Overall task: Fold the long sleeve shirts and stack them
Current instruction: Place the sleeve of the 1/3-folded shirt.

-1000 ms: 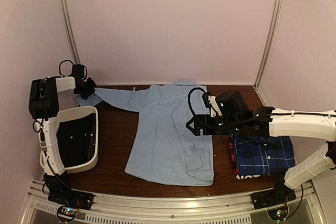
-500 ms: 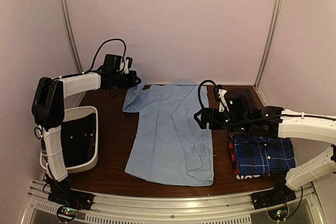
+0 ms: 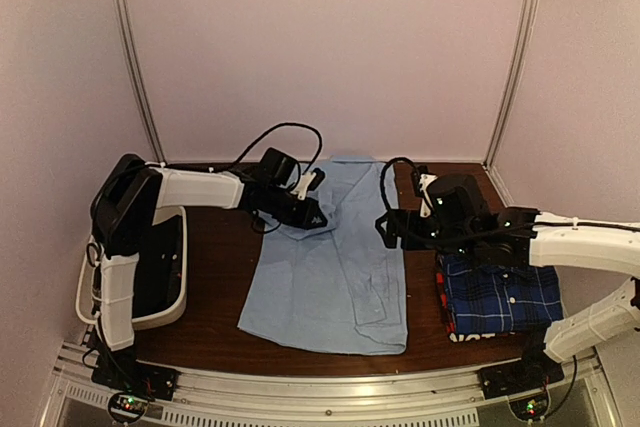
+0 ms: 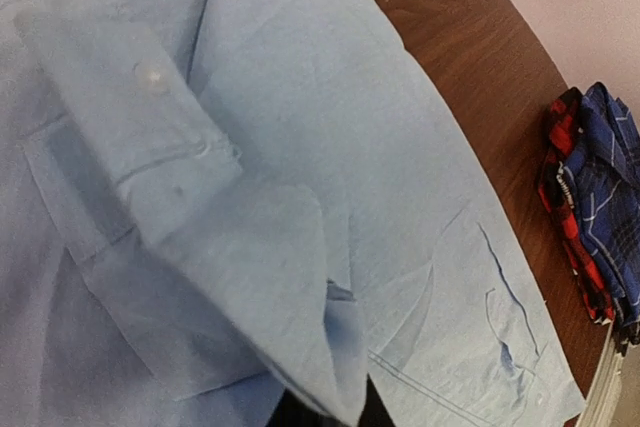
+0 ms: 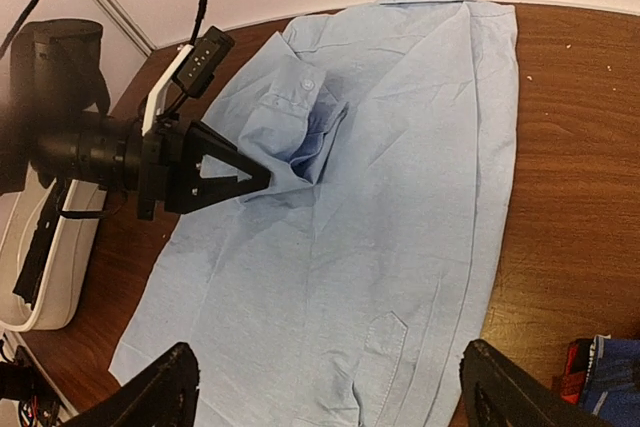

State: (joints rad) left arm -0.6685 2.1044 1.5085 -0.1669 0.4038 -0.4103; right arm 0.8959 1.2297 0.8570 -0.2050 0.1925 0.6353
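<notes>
- The left arm [image 3: 195, 187] rises from the near left corner, bends at the shoulder beside the bin [image 3: 181, 277] and stretches its forearm level to the right, wrist over the upper left part of the light blue shirt [image 3: 330, 277]
- The left claw [image 3: 310, 215] is pinched shut on the shirt's sleeve [image 5: 290, 117] near the cuff [image 4: 130, 117]; the cloth bunches at its tips and drapes across the wrist camera, the cuff button showing
- That sleeve lies doubled inward over the chest of the shirt
- The light blue shirt is spread flat in the middle of the table [image 3: 220, 267], collar at the far edge, hem toward the arm bases
- The right arm [image 3: 585, 242] comes up from the near right corner, elbow out to the right, forearm reaching left over the folded pile
- The right claw [image 3: 385, 232] hangs above the shirt's right edge with its jaws spread wide and nothing between them
- A folded plaid shirt [image 3: 500, 297] sits at the near right of the table, just beside the blue one, on top of a red and black shirt [image 4: 565, 207] whose edge peeks out below it
</notes>
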